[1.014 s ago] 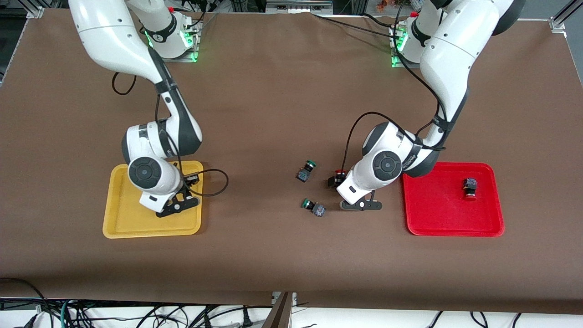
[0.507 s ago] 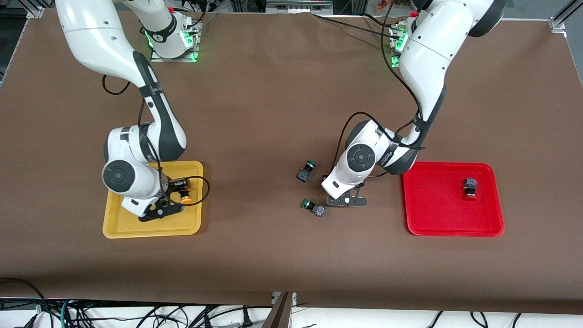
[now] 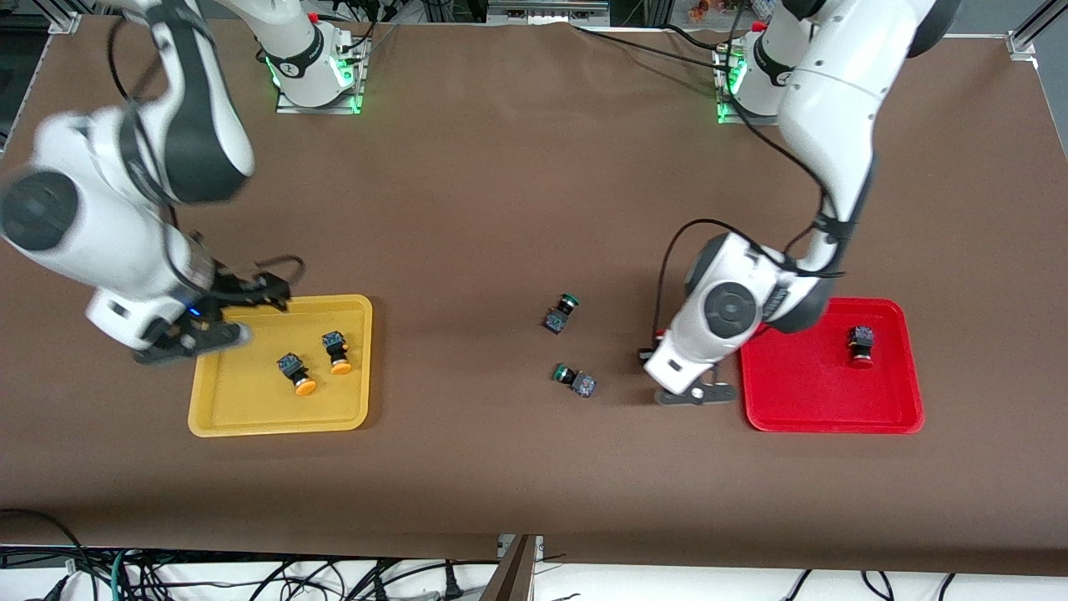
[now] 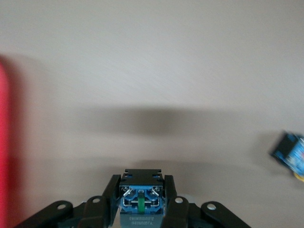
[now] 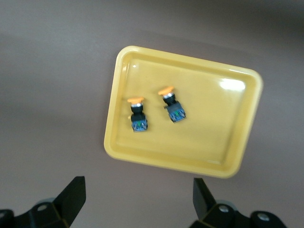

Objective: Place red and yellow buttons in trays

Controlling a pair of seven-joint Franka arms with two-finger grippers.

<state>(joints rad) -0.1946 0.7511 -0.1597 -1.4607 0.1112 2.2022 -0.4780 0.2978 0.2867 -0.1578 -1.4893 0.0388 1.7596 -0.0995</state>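
The shallow yellow plastic tray (image 3: 219,421) sits toward the right arm's end of the brown bench (image 3: 501,167). Two yellow-capped push-button switches (image 3: 296,374) (image 3: 336,352) lie side by side in it. The right pincer (image 3: 219,313) hangs over that tray's rim, its fingers spread wide and holding nothing (the right wrist view shows both fingers apart, high above the tray).

Two green-capped switches (image 3: 561,313) (image 3: 576,381) rest mid-bench.

The left pincer (image 3: 677,380) is clamped on a dark-bodied red-capped switch (image 4: 141,194) and hovers over bare bench just beside the shallow red plastic tray (image 3: 801,421). That tray lies toward the left arm's end from the pincer, so the carry probably runs that way. One red-capped switch (image 3: 860,345) already lies in it.
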